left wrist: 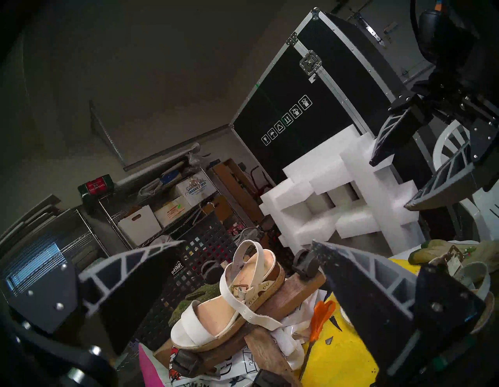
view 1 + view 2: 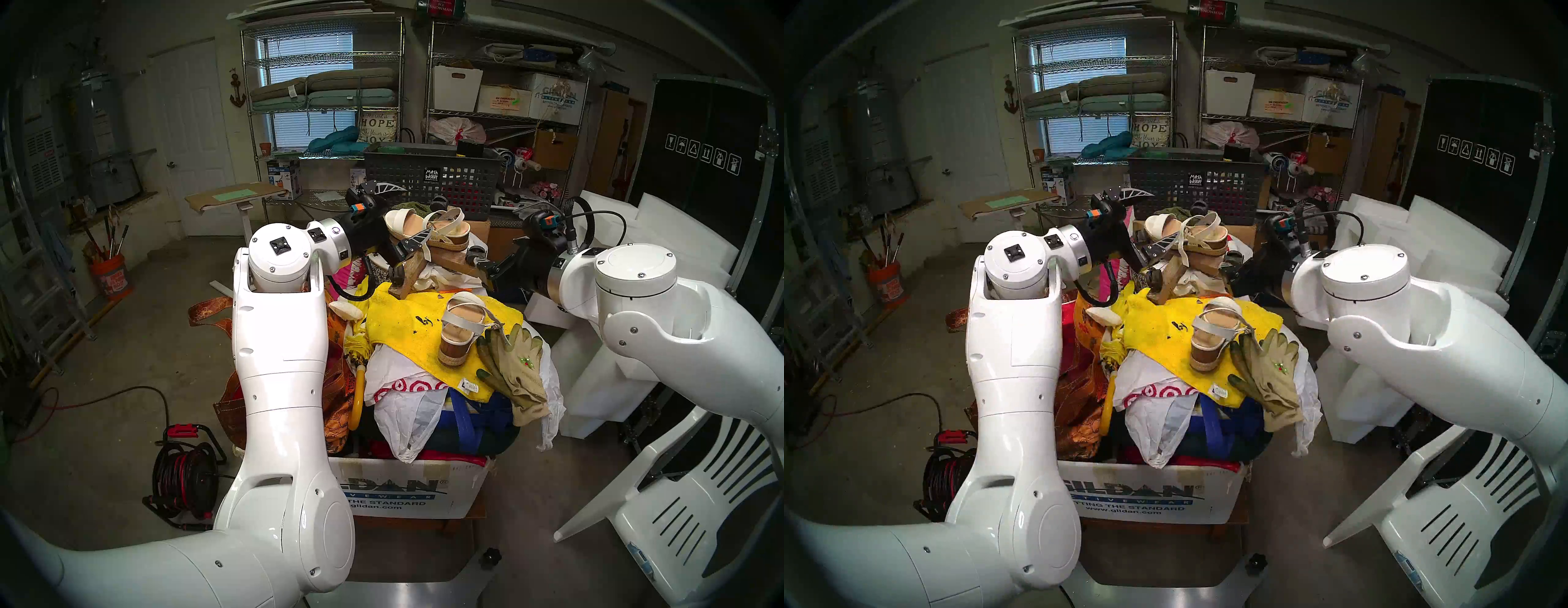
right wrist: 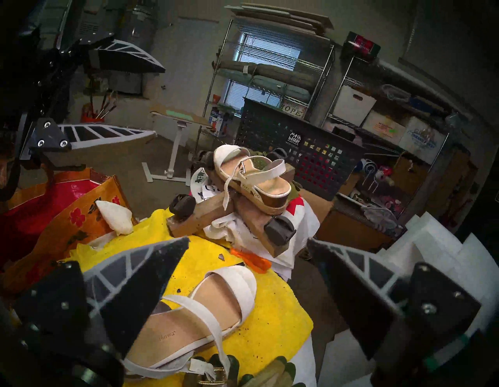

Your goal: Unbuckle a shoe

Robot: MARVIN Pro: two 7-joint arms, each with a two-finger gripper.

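The shoe (image 2: 418, 223) (image 1: 216, 310) (image 3: 256, 175), a white-strapped wedge sandal, lies on a wooden caster frame (image 2: 449, 259) at the far side of the pile. Its ankle strap (image 1: 259, 316) hangs loose below the small metal buckle (image 1: 237, 287). My left gripper (image 2: 420, 208) (image 2: 1166, 215) (image 1: 249, 243) stands open at the shoe's left side, holding nothing. The twin sandal (image 2: 460, 335) (image 3: 202, 316) sits upright on a yellow towel (image 2: 403, 322). Off to the right of the frame and above the twin, my right gripper (image 3: 248, 240) (image 1: 391, 185) is open and empty.
Green work gloves (image 2: 511, 365) lie right of the twin sandal. Orange scissors (image 1: 321, 316) rest on the towel. A black mesh basket (image 2: 432, 178) stands behind the shoe. The pile fills a Gildan box (image 2: 403, 492). A white chair (image 2: 679, 501) and foam blocks (image 2: 679, 237) stand at right.
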